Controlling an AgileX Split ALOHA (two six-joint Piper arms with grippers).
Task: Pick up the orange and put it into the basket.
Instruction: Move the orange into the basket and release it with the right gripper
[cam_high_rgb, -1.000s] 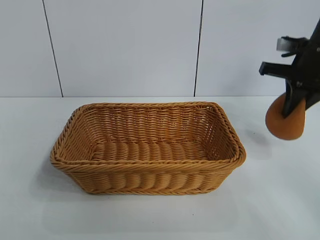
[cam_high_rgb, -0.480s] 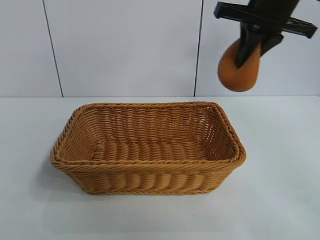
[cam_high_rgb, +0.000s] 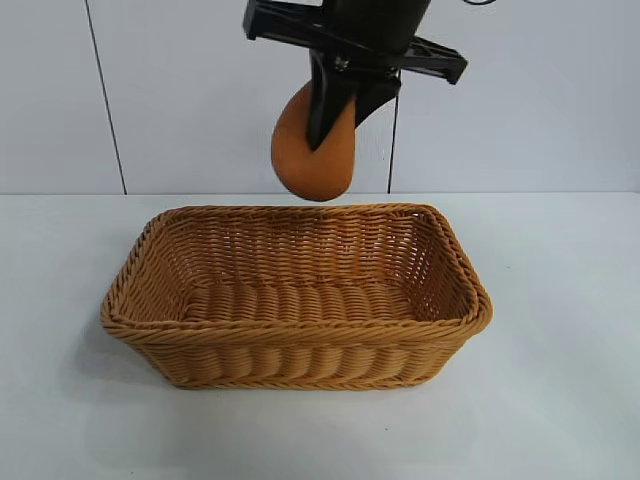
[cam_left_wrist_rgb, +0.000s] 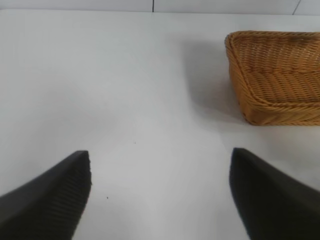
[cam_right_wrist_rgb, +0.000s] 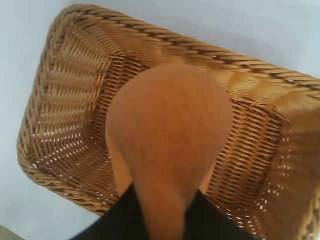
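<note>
Since the right pincer (cam_high_rgb: 330, 125), pinching the orange (cam_high_rgb: 312, 150), has swung in from 3 o'clock to hang above the basket (cam_high_rgb: 300, 335) at its 12 o'clock rim, release looks next; left pincer (cam_left_wrist_rgb: 160, 195) idles spread over the table (cam_left_wrist_rgb: 125, 100).

The basket (cam_high_rgb: 300, 300) is woven wicker, faintly glossy, braided along the rim. The orange (cam_high_rgb: 312, 150) looks matt, perhaps finely rough. The table (cam_high_rgb: 560, 380) is smooth, white, slightly sheeny.
</note>
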